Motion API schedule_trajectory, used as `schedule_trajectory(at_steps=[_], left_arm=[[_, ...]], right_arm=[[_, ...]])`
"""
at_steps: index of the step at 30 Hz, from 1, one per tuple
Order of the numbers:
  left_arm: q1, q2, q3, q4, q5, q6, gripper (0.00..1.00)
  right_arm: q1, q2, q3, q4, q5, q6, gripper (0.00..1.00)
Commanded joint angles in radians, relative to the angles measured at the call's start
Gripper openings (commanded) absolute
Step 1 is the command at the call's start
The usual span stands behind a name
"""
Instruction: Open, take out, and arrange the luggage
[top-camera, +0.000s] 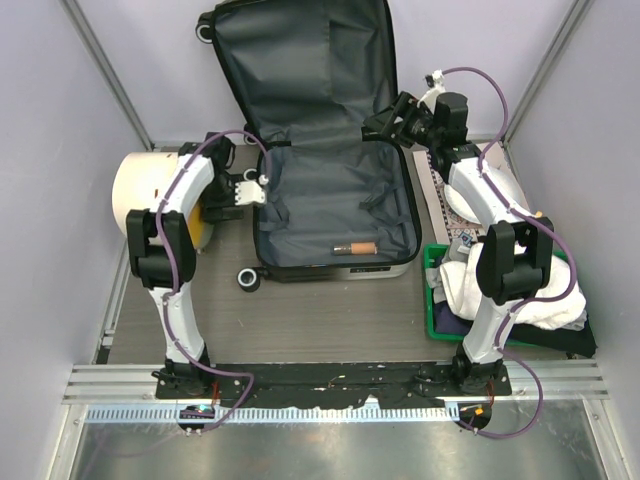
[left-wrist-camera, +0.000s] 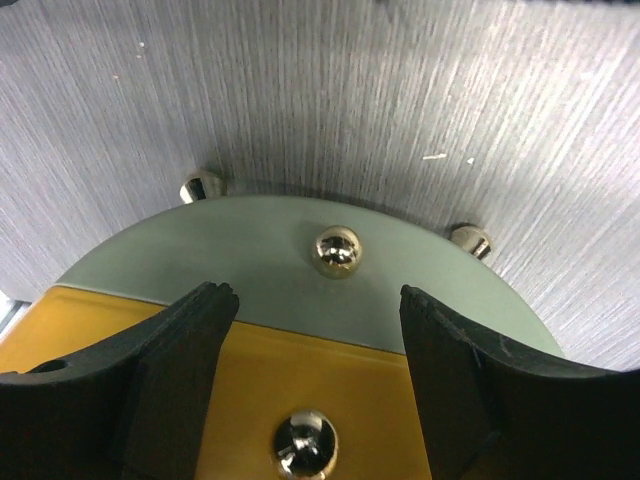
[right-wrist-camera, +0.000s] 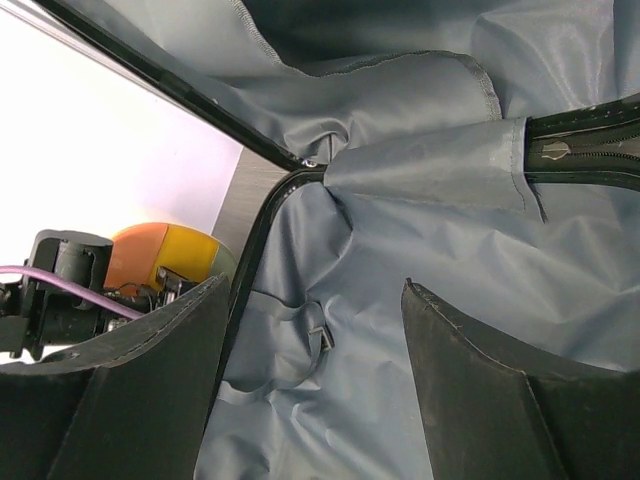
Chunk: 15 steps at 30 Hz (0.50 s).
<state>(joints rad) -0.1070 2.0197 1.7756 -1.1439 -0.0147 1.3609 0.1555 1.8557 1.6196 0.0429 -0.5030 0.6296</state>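
The luggage (top-camera: 330, 200) lies open in the middle of the table, its lid (top-camera: 300, 60) leaning against the back wall, grey lining showing. A small brown cylinder (top-camera: 353, 247) lies near the front of the lower half. My right gripper (top-camera: 378, 128) hovers open over the back right corner by the hinge; in the right wrist view its jaws (right-wrist-camera: 315, 290) frame only the lining (right-wrist-camera: 450, 260) and a loose strap (right-wrist-camera: 300, 345). My left gripper (top-camera: 228, 205) sits between the suitcase's left edge and a bin, open (left-wrist-camera: 318, 295) over the bin's yellow lid (left-wrist-camera: 300, 380), holding nothing.
A cream cylindrical bin (top-camera: 150, 190) lies on its side at the left, its lid with metal studs (left-wrist-camera: 337, 250) facing the suitcase. A green tray (top-camera: 432, 300) heaped with white clothes (top-camera: 530, 300) stands at the right. A patterned cloth (top-camera: 443, 195) lies behind it.
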Motion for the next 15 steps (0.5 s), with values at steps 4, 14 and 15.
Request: schedule_trajectory(at_steps=[4, 14, 15], left_arm=[[0.039, 0.054, 0.07, 0.006, -0.045, -0.037, 0.74], [0.078, 0.063, 0.081, -0.022, -0.041, -0.01, 0.74], [0.078, 0.06, 0.076, -0.028, -0.027, -0.002, 0.74]], right_arm=[[0.003, -0.07, 0.0, 0.026, 0.001, -0.019, 0.75], [0.001, -0.076, -0.013, 0.026, -0.002, -0.016, 0.75], [0.003, -0.078, -0.015, 0.026, -0.003, -0.015, 0.75]])
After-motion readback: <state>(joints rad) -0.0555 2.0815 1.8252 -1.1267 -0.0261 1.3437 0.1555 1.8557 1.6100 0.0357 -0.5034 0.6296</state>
